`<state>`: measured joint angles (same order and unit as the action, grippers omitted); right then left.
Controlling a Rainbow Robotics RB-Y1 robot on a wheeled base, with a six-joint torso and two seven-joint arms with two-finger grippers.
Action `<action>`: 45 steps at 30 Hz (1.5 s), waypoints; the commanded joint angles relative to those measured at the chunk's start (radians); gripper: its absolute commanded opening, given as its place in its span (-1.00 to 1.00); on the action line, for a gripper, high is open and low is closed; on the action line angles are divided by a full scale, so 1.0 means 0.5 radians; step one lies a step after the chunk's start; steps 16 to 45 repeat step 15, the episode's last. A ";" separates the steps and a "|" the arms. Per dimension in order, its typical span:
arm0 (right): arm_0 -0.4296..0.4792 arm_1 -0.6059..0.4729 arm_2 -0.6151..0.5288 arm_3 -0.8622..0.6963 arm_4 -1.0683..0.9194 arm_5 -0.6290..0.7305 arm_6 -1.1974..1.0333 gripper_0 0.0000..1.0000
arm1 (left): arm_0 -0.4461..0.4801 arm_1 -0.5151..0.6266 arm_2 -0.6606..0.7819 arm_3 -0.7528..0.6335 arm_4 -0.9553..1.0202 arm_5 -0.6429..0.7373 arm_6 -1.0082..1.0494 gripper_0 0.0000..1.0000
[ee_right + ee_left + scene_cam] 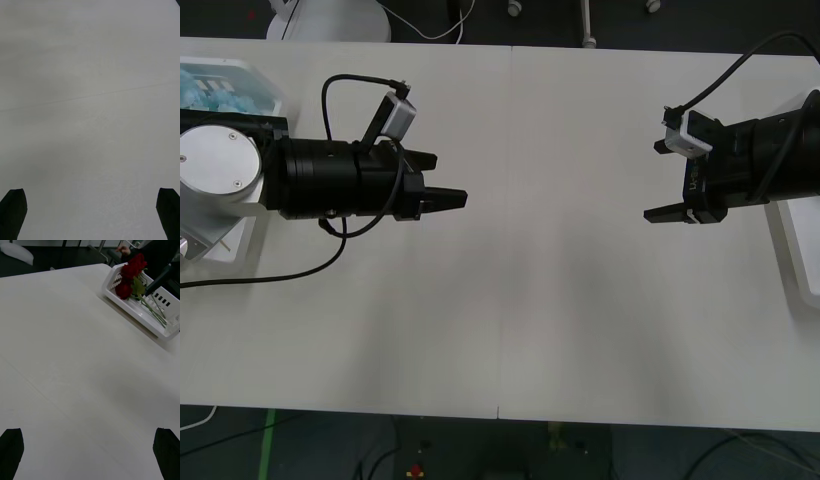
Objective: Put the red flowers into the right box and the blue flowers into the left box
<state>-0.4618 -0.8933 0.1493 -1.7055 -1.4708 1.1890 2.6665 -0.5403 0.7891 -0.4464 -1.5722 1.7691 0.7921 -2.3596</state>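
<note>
Deep-red artificial roses (131, 275) lie in the white plastic right box (123, 302), behind the right tool (663, 180). Pale blue flowers (215, 88) sit in the left box (265, 80), behind the left tool (442, 178). Both tools wide open, empty, above bare white worktop (530, 300). Sorting looks complete.

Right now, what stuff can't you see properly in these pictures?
- The blue flowers: front view, partly cut off by the left arm, so I can't count them.
- The left box: front view, mostly covered by that arm.
- The right box: front view, its inside hidden by the right arm and the picture's edge.
- The red flowers: left wrist view, heads bunched together; the exact number is unclear.
</note>
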 commanded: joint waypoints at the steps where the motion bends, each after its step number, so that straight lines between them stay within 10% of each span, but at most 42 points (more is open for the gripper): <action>1: -0.077 0.032 -0.041 -0.022 -0.016 0.006 0.048 1.00 | -0.073 -0.032 0.000 -0.062 -0.016 0.039 -0.183 1.00; 45: -0.077 0.032 -0.041 -0.022 -0.016 0.006 0.048 1.00 | -0.073 -0.032 0.003 -0.065 -0.016 0.051 -0.180 1.00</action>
